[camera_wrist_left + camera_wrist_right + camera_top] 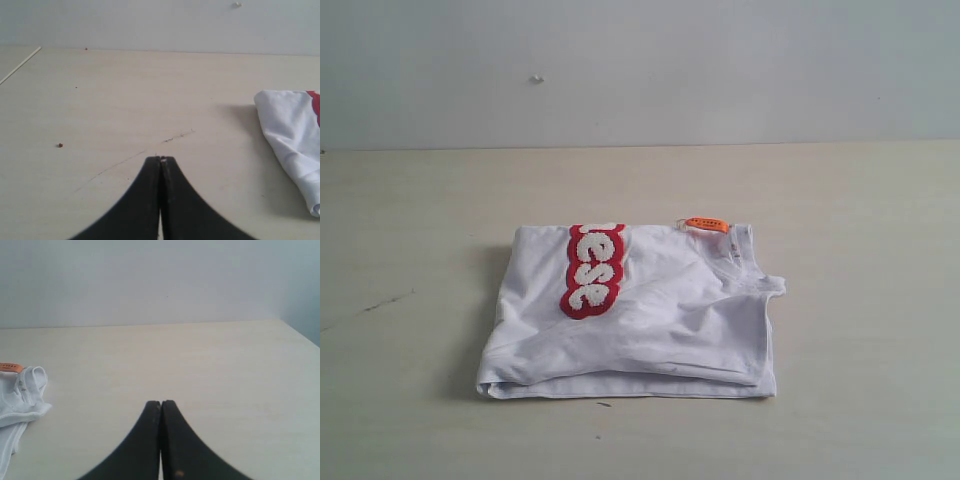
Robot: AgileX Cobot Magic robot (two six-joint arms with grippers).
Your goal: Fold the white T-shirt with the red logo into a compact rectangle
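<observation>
The black left gripper (160, 159) is clenched tight, fingertips pressed together with nothing between them, over bare bench beside a thin dark scratch (176, 135) and a small dark speck (59, 145). The black right gripper (160, 402) is clamped the same way, also empty, over bare bench surface (neither gripper shows in the exterior view).

Both are apart from the white short-sleeved cotton T-shirt (665, 325), which lies folded into a rough rectangle on the pale wood-look bench (860, 250), about midway between its left and right sides and well clear of the far edge, where a plain pale wall (640, 70) rises. The red logo (592, 270), a long red patch with fuzzy white letters, runs from the bundle's far edge toward its middle, on the left half, showing "ese". A small orange neck tag (706, 224) sits at the far edge, toward the right corner.
</observation>
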